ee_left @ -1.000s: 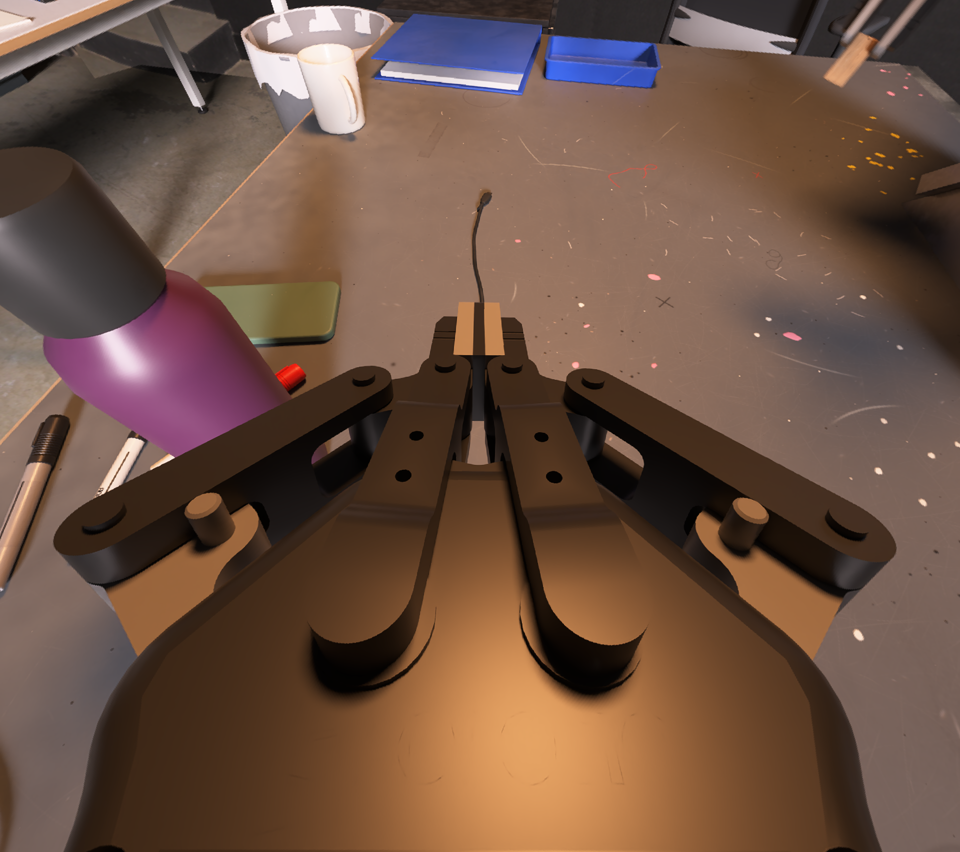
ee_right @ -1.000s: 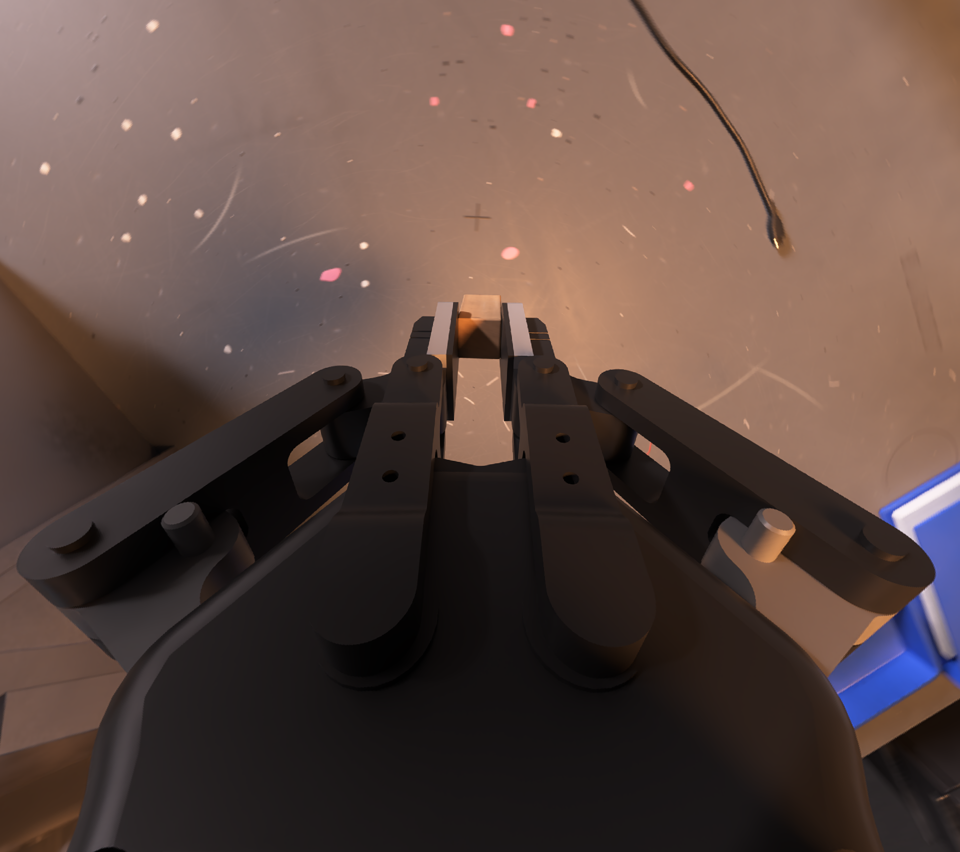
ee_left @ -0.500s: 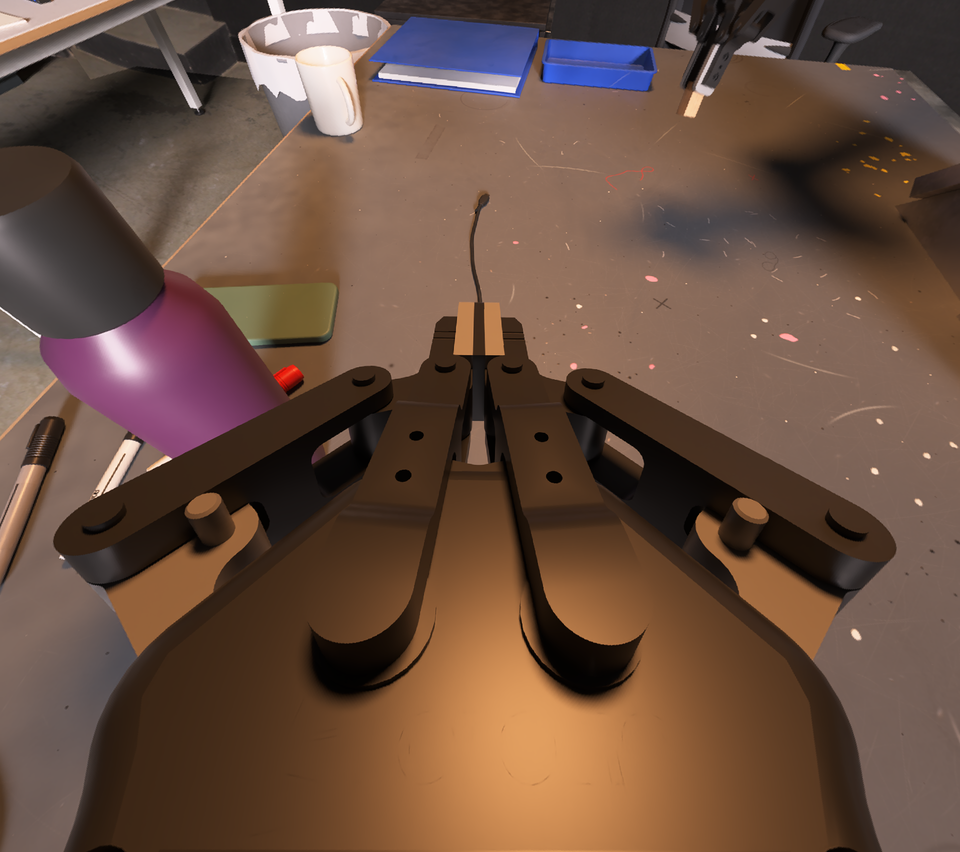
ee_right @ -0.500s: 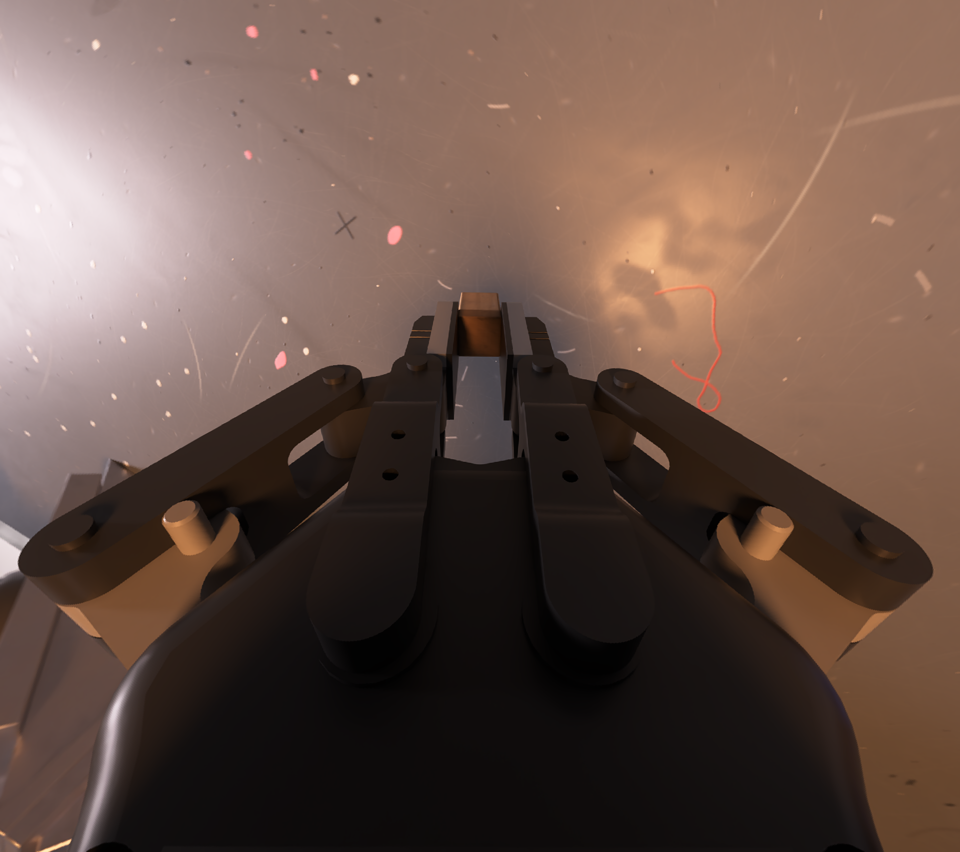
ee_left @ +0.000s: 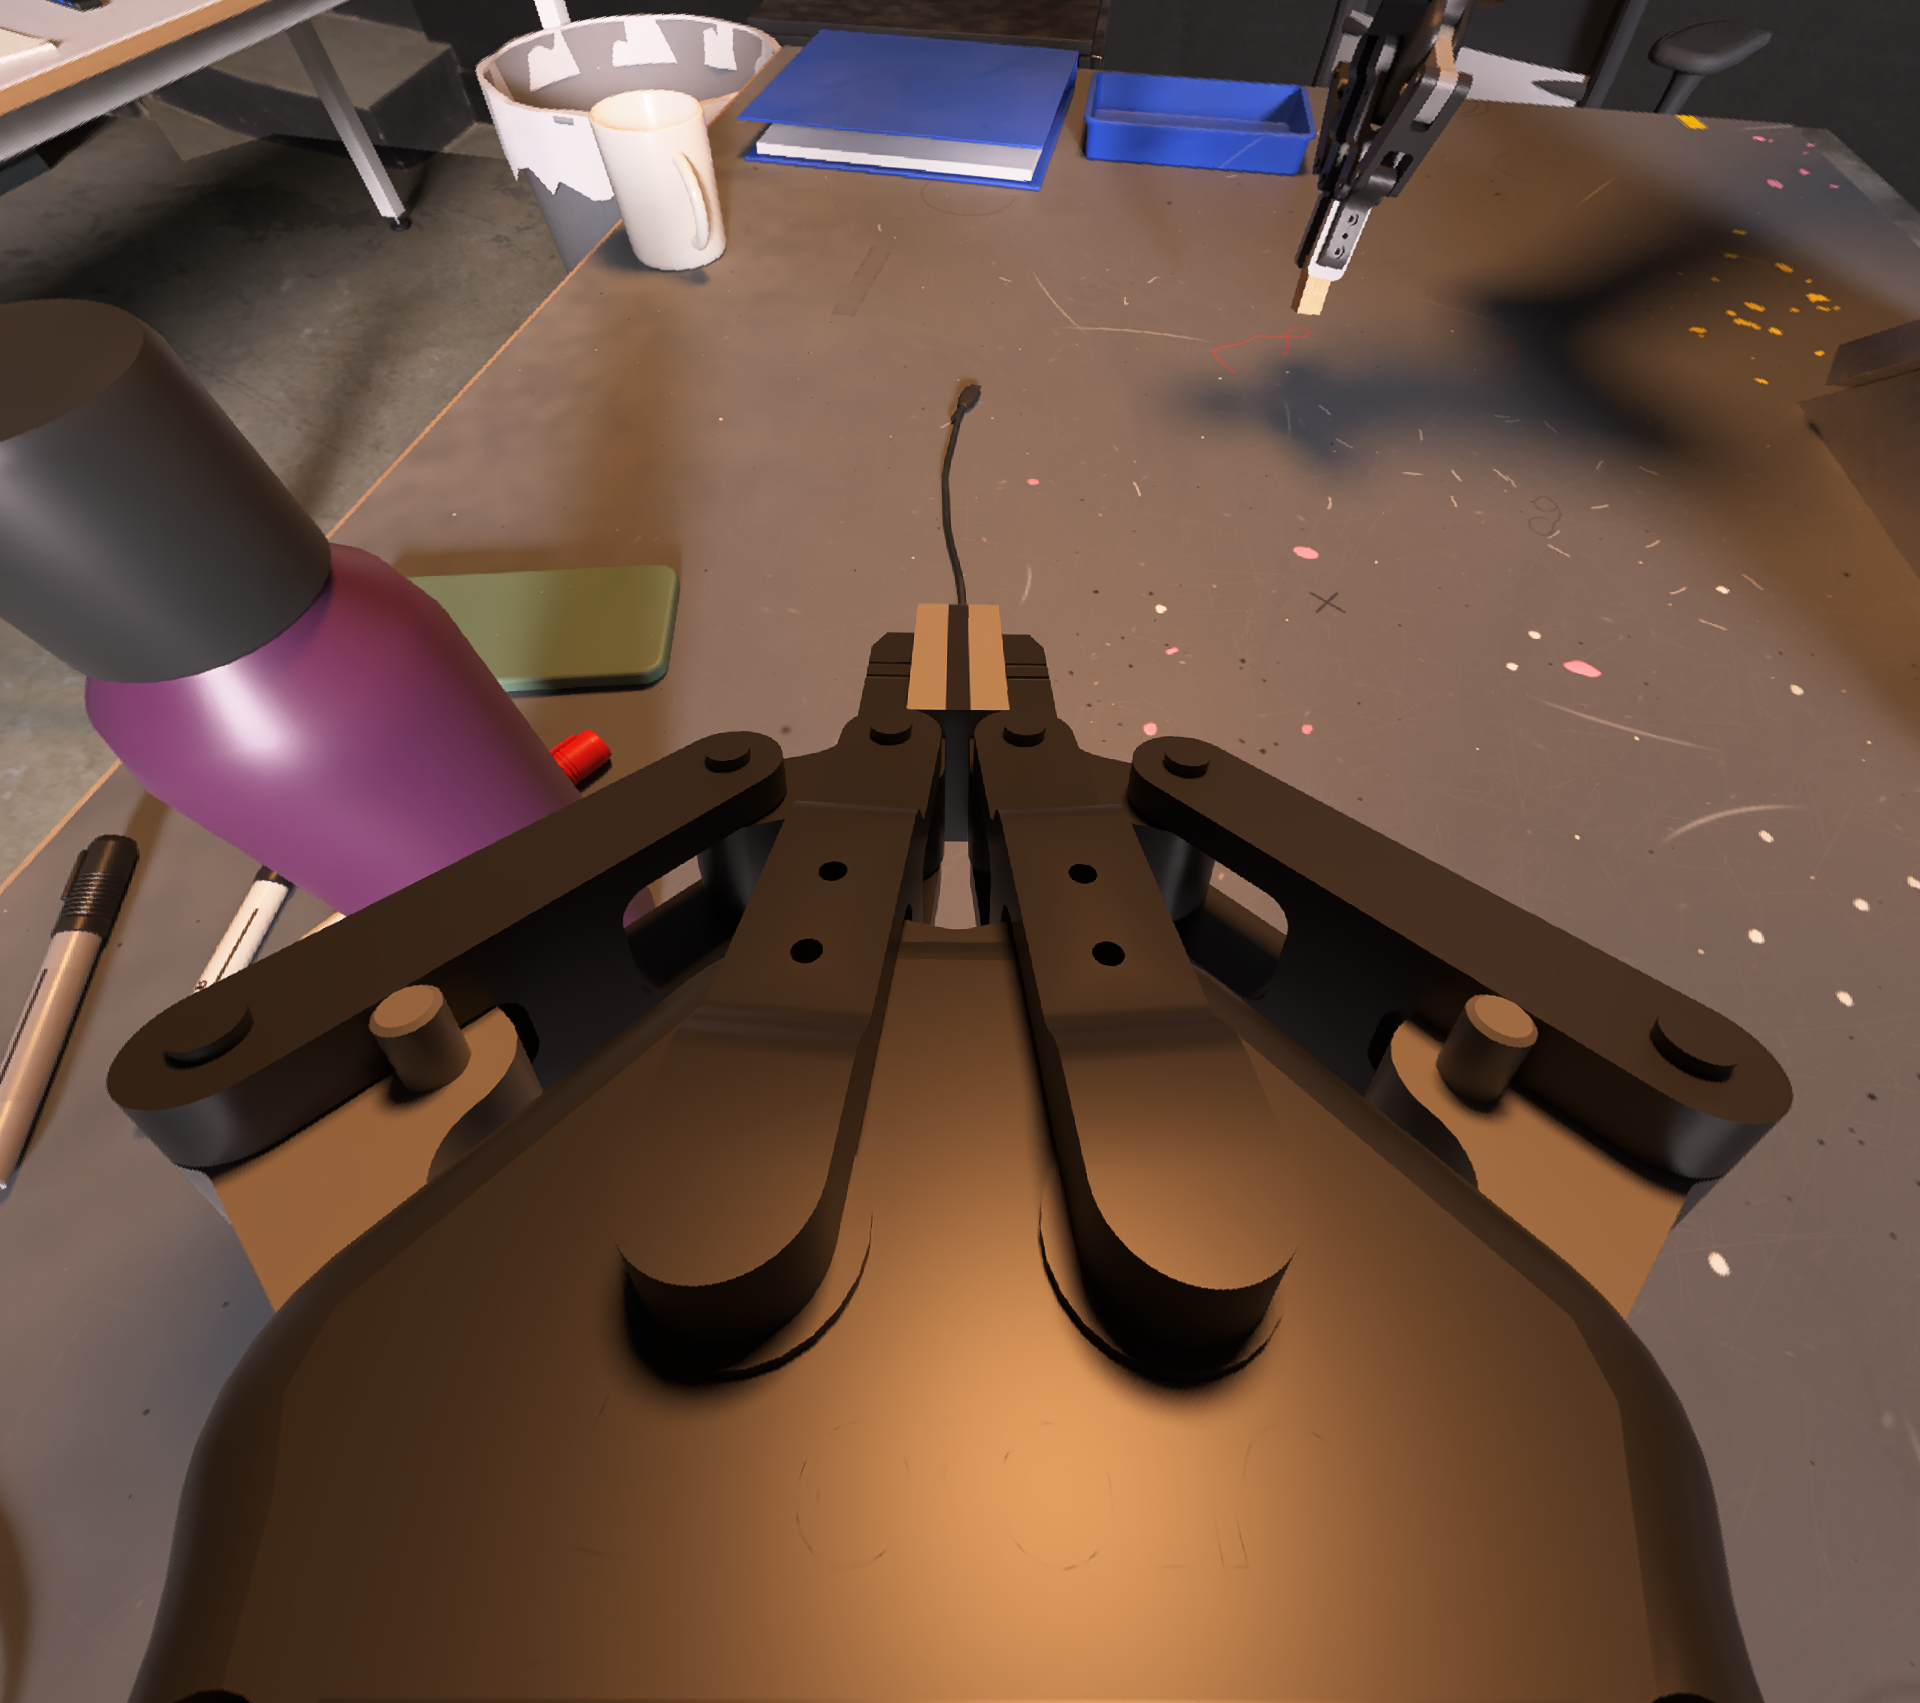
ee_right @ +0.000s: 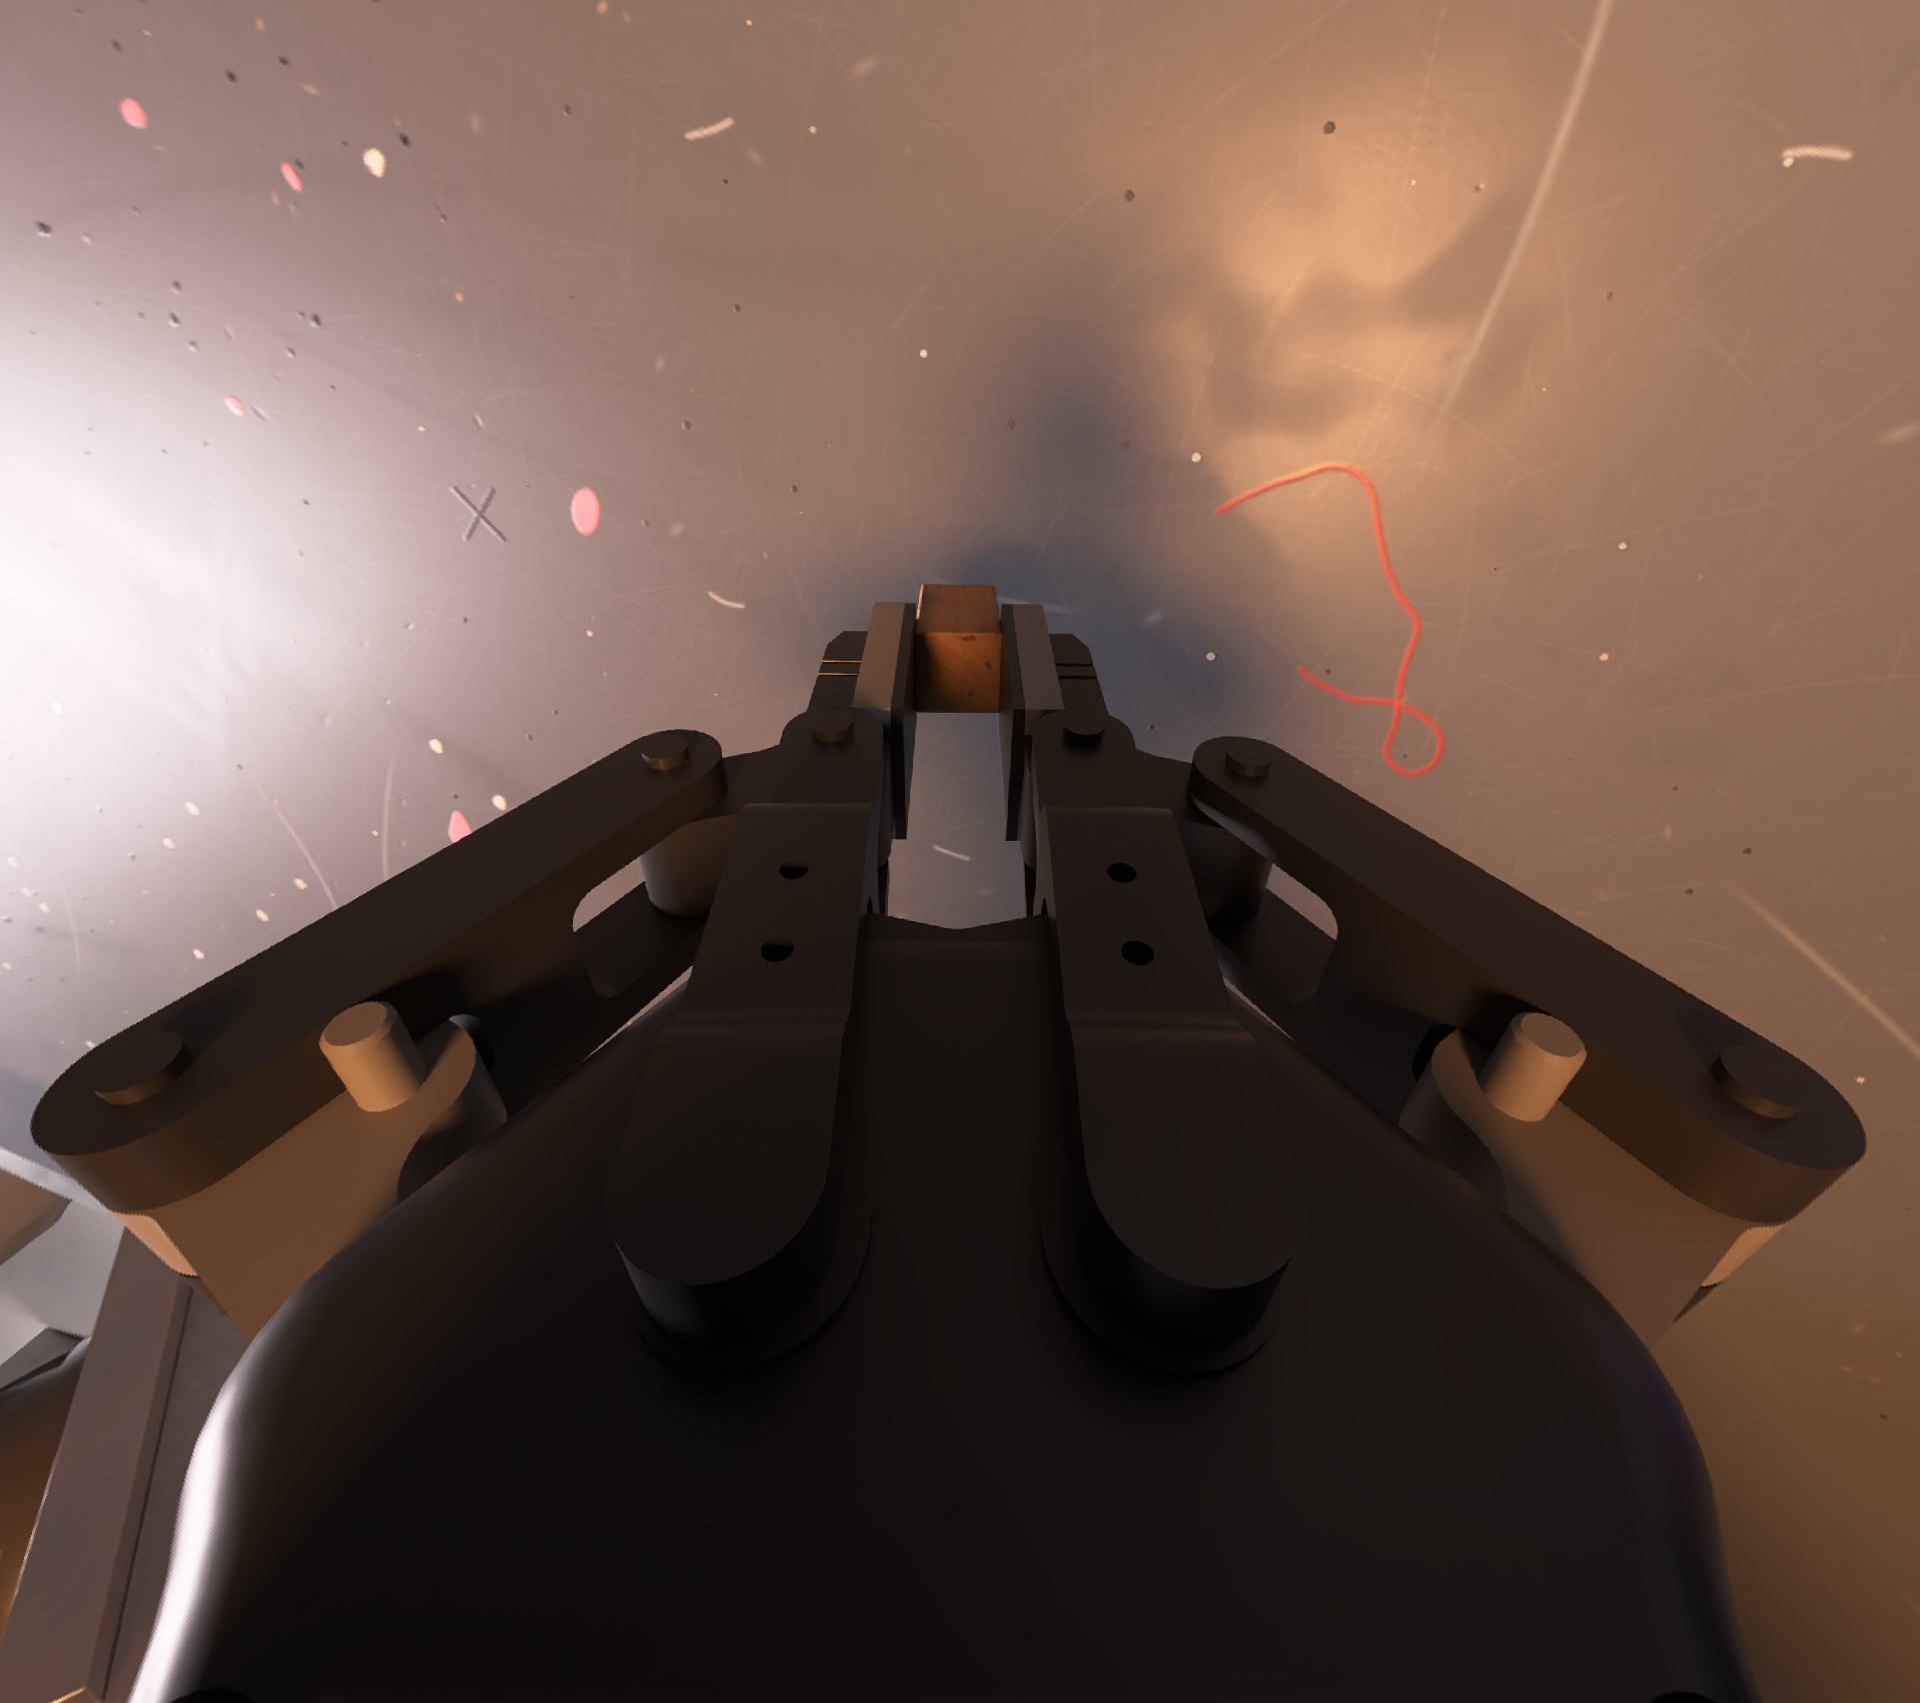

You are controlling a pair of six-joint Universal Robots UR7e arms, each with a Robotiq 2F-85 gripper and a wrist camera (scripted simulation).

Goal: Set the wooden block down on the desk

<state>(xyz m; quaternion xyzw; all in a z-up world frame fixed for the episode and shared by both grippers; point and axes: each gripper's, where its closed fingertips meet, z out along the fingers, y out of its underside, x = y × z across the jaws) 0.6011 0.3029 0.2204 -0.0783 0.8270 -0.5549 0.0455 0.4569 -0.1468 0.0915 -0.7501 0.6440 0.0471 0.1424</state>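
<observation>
Gripping the wooden block between its two pads, the right gripper points down at the scratched, paint-flecked desk; the block fills the gap between the fingertips and its lower end pokes out just past them. From the left wrist view the same block shows as a pale sliver under the right gripper, held upright above the far right part of the desk — a soft dark shadow lies on the surface below and to the side, so block and desk appear apart, though how far cannot be told. A thin red squiggle marks the desk just right of the fingertips. The left gripper hangs over the near middle of the desk with its pads pressed together on nothing. A black cable runs away from its tips. To its left lie a purple bottle with a dark cap, a green pad and two markers. Along the far edge — a white mug, a blue binder and a blue tray.
</observation>
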